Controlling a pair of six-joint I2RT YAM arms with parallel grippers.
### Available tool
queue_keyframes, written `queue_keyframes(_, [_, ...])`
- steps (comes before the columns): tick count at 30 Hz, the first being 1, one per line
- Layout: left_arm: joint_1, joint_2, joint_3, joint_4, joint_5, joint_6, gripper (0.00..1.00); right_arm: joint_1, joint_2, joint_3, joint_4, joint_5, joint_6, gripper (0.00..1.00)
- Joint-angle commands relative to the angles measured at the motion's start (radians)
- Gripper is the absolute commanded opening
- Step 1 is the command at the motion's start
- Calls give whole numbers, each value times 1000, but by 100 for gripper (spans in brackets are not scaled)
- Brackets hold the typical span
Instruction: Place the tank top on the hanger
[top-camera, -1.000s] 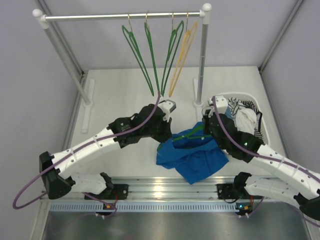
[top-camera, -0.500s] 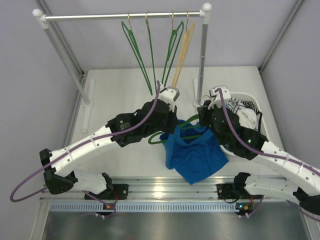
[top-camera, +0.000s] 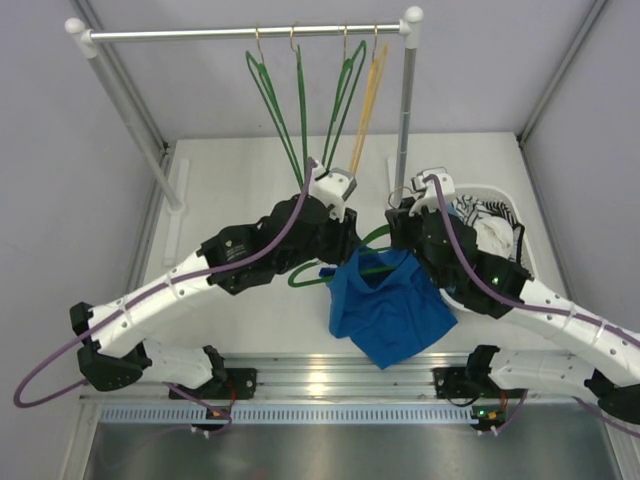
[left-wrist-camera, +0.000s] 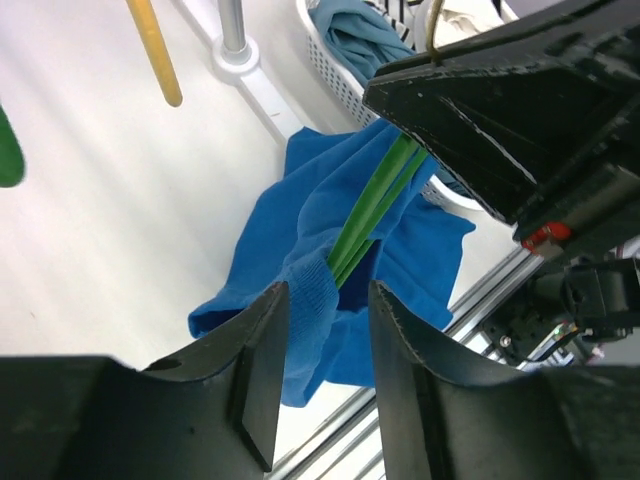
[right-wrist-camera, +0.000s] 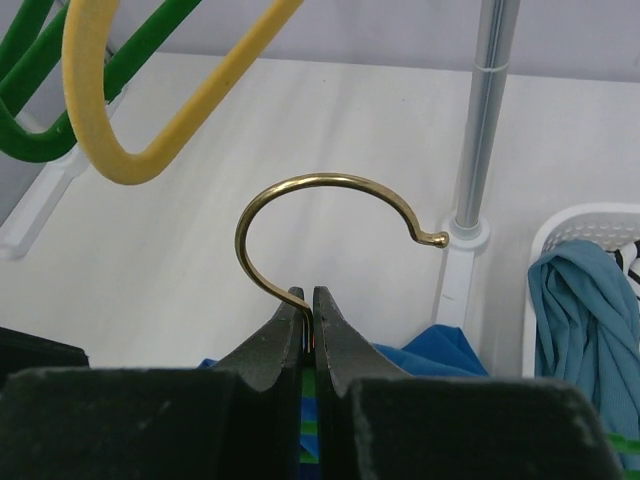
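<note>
The royal-blue tank top (top-camera: 392, 310) hangs limp and bunched just left of the white laundry basket (top-camera: 528, 262), its lower folds resting on the table (top-camera: 225, 190). One shoulder of the green hanger (left-wrist-camera: 375, 205) is threaded into the fabric. In the top view the rest of the hanger's loop sticks out on the side of the top away from the basket.

The right gripper (right-wrist-camera: 308, 296), at the basket's near-left corner, has its jaws pressed together on the stem of the hanger's brass-coloured hook (right-wrist-camera: 330, 190), which curls up above the fingertips.

The left gripper (left-wrist-camera: 328, 292) is on the far side of the tank top from the basket. Its jaws stand apart, and the ribbed edge of the blue fabric shows in the gap between them. Whether that edge touches either finger cannot be told.

Inside the basket lie a grey-blue garment (right-wrist-camera: 575, 310), a black-striped white cloth (top-camera: 492, 209) and a plain white cloth (top-camera: 492, 240). Behind the basket and to its left, three more green hangers (top-camera: 300, 100) and a yellow-orange hanger (top-camera: 368, 100) hang from the metal rail (top-camera: 200, 34).
</note>
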Motion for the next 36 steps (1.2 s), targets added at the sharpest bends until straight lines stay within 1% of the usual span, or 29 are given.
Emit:
queue_keyframes(1, [-5, -104, 8, 11, 46, 98, 44, 15, -52, 38, 43, -28, -19, 0])
queue_keyframes(6, [-5, -167, -20, -41, 121, 218, 50, 16, -95, 35, 11, -140, -36, 0])
queue_keyframes(8, [-3, -200, -53, -32, 161, 263, 51, 16, -106, 33, 2, -176, -39, 0])
queue_keyframes(9, [-3, -209, -66, -17, 214, 279, 52, 18, -111, 36, -16, -181, -37, 0])
queue_keyframes(10, [-3, -220, -81, -10, 237, 291, 53, 18, -109, 45, -22, -189, -39, 0])
queue_keyframes(12, [-3, -217, -90, -6, 270, 313, 53, 22, -103, 59, -38, -201, -43, 0])
queue_keyframes(13, [-5, -214, -93, -1, 315, 319, 53, 25, -99, 73, -52, -204, -46, 0])
queue_keyframes(16, [-3, -190, -103, 8, 351, 328, 53, 33, -85, 97, -68, -219, -56, 0])
queue_keyframes(23, [-2, -156, -138, 42, 392, 353, 53, 50, -39, 151, -90, -221, -73, 0])
queue_keyframes(29, [1, -147, -176, 74, 397, 365, 53, 67, -19, 177, -93, -226, -77, 0])
queue_keyframes(36, [3, -159, -244, 112, 391, 360, 50, 75, -7, 208, -104, -229, -80, 0])
